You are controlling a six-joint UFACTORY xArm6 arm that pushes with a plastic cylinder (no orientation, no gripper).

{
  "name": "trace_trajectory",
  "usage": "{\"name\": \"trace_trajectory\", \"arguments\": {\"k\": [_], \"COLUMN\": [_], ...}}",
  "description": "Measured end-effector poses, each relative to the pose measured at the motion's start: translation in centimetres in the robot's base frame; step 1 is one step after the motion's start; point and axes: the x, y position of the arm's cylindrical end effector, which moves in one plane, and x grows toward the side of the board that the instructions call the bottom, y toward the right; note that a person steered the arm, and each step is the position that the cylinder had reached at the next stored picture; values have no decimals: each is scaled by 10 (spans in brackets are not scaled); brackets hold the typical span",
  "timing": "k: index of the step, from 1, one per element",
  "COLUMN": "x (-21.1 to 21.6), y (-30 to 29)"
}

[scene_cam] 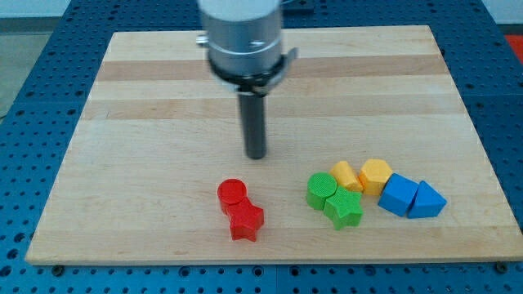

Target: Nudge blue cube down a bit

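— Whereabouts of the blue wooden cube?

— Toward the bottom-right corner of the pale wooden table, a little in from the bottom edge. Flanked on the right-edge side by a blue wooden triangular block, apparently touching; crowded on the other side by a yellow wooden block at its upper left shoulder.

— And my tip?

— Near the table's middle, well apart from every block. Closest to a red wooden cylinder and a green wooden cylinder, both nearer the bottom edge.

— State of the pincer?

— None fitted. Just a straight dark rod, so nothing to release or clench, and nothing held.

— Bearing from tip to cube, then?

— Off toward the right edge and somewhat toward the bottom edge. Wrong side for the push, judging by the task: a downward nudge calls for contact on the cube's face toward the top edge.

— Route?

— Probably across toward the right edge first, passing on the top-edge side of the yellow pair, then down onto the cube's upper face. Bare wood there, just right of the yellow wooden block.

— Risk?

— Clipping that yellow neighbour on the way, or dragging the blue triangular block along. Best kept short and centred.
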Motion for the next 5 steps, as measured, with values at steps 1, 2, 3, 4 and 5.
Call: {"name": "trace_trajectory", "arguments": {"k": [1, 2, 3, 4, 5], "x": [9, 38, 39, 57, 76], "y": [96, 178, 211, 198, 182]}}
